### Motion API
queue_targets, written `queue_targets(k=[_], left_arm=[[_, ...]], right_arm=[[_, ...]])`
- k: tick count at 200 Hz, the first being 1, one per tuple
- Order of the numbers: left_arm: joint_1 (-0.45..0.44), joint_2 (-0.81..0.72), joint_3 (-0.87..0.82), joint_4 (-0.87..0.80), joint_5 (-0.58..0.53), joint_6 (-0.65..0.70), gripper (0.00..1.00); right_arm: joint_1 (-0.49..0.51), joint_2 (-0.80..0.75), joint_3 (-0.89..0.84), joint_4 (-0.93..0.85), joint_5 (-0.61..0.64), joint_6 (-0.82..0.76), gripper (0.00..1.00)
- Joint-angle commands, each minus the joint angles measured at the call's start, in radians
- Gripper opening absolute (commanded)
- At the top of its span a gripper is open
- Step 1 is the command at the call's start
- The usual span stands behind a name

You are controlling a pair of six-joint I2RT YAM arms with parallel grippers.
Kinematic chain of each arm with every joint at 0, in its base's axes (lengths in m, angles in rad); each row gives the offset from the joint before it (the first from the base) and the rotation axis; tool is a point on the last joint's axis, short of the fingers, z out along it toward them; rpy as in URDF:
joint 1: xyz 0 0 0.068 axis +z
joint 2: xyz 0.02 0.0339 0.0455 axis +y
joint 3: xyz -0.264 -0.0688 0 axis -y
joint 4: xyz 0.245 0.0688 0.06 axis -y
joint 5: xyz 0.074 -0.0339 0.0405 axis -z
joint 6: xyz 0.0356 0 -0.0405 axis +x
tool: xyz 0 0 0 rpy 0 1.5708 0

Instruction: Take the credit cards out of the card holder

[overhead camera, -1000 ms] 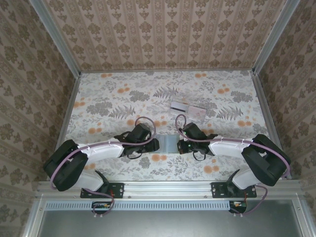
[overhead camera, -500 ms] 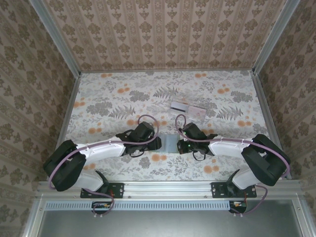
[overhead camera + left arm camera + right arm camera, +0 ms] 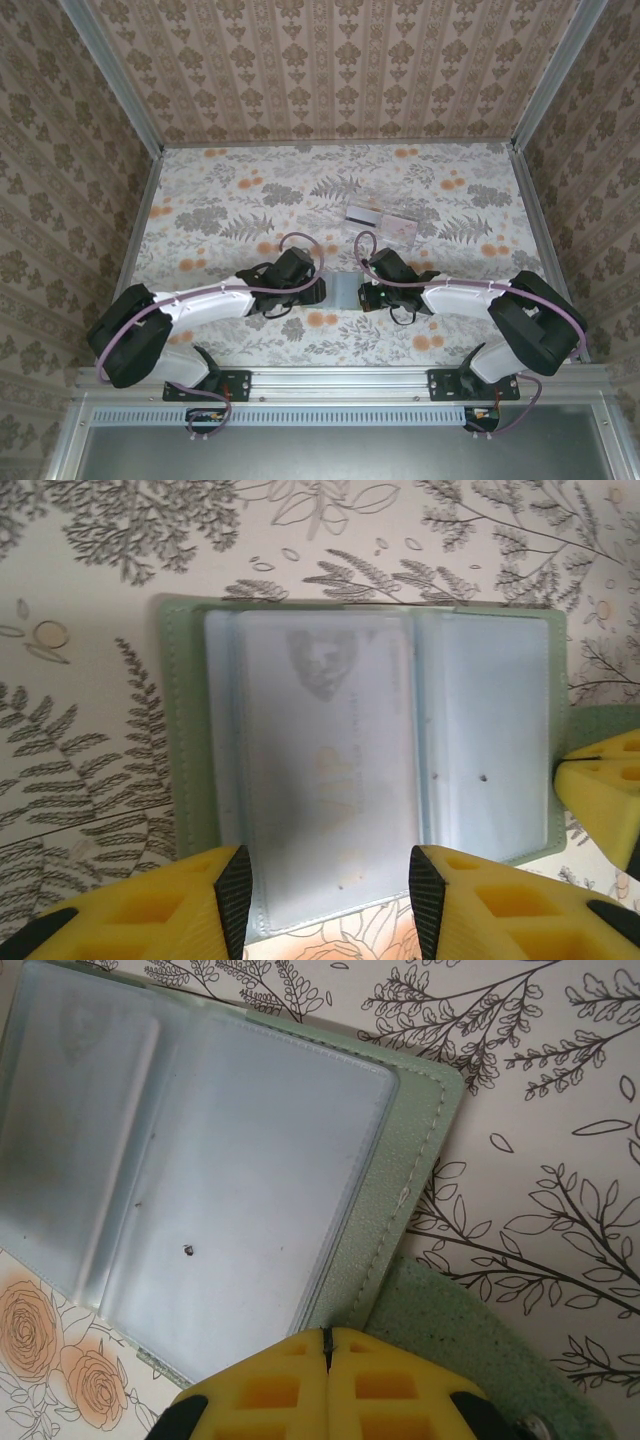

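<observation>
The holder lies open on the table. The left gripper straddles a card, perhaps touching; the right gripper is closed.

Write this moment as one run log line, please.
card holder: open, flat | left end effector: open, straddling VIP card | right end effector: shut, at holder's edge

A flat table covered in a pale floral cloth with grey ferns and orange blossoms is carrying everything. A small grey-green folding card holder is lying open near the front middle, its blue-grey panels facing up. Two thin pale rectangular cards, one bearing a dark stripe, are lying side by side farther back, well apart from it.
</observation>
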Motion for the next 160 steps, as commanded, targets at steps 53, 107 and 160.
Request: queue_targets(k=[53, 107, 160], left_arm=[[-0.014, 0.08, 0.044, 0.005, 0.025, 0.019, 0.48], [-0.012, 0.087, 0.045, -0.018, 0.002, 0.015, 0.48], [-0.015, 0.121, 0.05, -0.014, 0.01, 0.014, 0.48]], right_arm=[[0.008, 0.013, 0.002, -0.014, 0.004, 0.018, 0.0], [0.01, 0.015, 0.001, -0.01, 0.002, 0.021, 0.0], [0.01, 0.017, 0.004, -0.012, 0.001, 0.02, 0.0]])
